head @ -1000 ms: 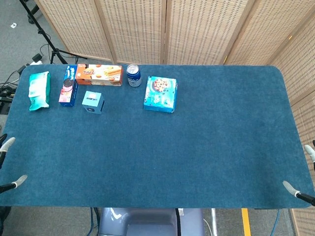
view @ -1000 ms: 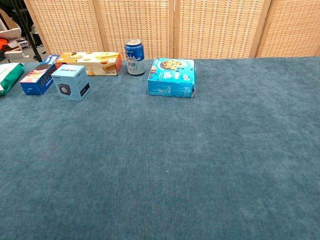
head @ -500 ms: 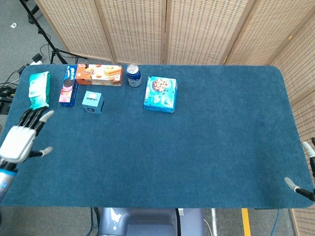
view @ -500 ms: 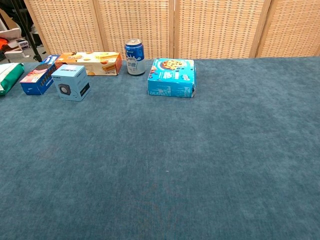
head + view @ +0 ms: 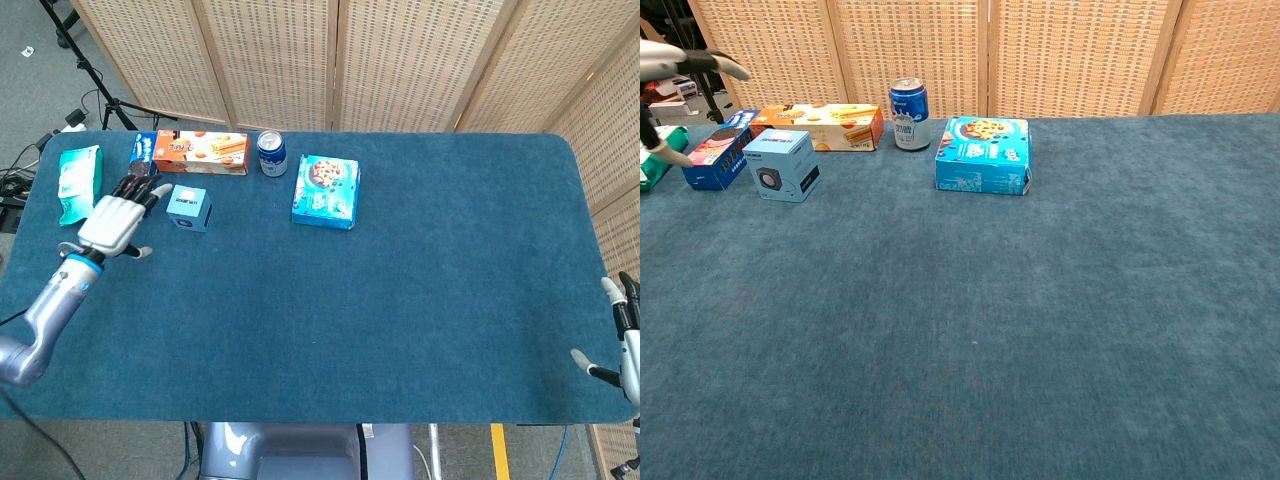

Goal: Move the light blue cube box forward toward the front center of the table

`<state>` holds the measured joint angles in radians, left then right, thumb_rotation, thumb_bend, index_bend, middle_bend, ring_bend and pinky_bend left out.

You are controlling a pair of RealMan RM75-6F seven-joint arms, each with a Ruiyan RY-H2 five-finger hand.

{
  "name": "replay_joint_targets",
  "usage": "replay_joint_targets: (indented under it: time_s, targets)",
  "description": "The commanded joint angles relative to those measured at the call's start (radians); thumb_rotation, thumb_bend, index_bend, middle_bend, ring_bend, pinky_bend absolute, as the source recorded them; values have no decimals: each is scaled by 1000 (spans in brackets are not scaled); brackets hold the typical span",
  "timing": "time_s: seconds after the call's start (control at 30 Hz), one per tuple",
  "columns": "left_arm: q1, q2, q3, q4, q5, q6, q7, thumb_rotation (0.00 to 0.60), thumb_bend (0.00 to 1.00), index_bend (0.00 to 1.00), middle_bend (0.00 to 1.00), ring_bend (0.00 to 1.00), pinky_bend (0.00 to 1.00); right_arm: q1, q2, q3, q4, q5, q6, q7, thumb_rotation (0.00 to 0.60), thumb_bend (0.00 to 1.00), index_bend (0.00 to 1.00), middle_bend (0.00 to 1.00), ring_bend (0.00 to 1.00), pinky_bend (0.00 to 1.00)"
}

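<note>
Right now my left hand (image 5: 113, 218) hovers w/ fingers spread, empty, just left of the light blue cube box (image 5: 188, 207); right hand (image 5: 622, 330) at table edge, also spread, empty.

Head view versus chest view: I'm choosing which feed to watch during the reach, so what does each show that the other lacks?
Only the head view shows the whole left hand open beside the light blue cube box, the right hand at the table's edge, and the whole green packet. Only the chest view shows the box's speaker-printed front face. Both share the box, blue can, orange box and cookie box.
</note>
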<state>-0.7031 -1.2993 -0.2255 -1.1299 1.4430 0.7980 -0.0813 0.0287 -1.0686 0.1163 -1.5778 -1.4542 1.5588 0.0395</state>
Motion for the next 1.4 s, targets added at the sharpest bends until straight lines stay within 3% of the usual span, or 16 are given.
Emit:
replay_joint_targets:
  time_s: [0.03,0.5,0.63,0.73,0.87,0.97,1.1,1.23,1.33,1.4]
  targets:
    - [-93,-98,-5,131,-44,-109,14,600,28,0,0,0,0,6,-6,13,7,28,-16,-10,600,0,0,0,0,0]
    - [-266,-321,0,481,-123,-304,24,600,41,0,0,0,0,23,-21,31,21,81,-58,-37,600,0,0,0,0,0]
    - [-290,-368,8,560,-127,-325,15,600,100,36,9,0,9,26,-23,35,24,93,-68,-37,600,0,0,0,0,0]
    - [-296,-385,13,591,-124,-322,7,600,171,141,146,37,120,27,-23,36,25,96,-70,-36,600,0,0,0,0,0]
    - [-299,-408,23,630,-115,-309,-15,600,192,307,396,230,283,28,-24,37,26,98,-72,-32,600,0,0,0,0,0]
    - [-294,-408,33,640,-105,-292,-27,600,195,390,499,323,342,28,-25,37,26,94,-68,-26,600,0,0,0,0,0]
    - [-275,-383,48,619,-89,-249,-48,600,196,442,539,360,369,24,-21,35,25,84,-62,-9,600,0,0,0,0,0]
    - [-245,-308,53,518,-79,-191,-83,600,200,444,539,360,369,19,-15,33,24,74,-53,10,600,0,0,0,0,0]
    - [-213,-210,51,369,-84,-155,-88,600,203,444,539,359,369,14,-10,30,20,60,-41,22,600,0,0,0,0,0]
    - [-189,-108,50,211,-119,-172,-34,600,205,444,539,358,369,9,-6,27,17,49,-30,32,600,0,0,0,0,0]
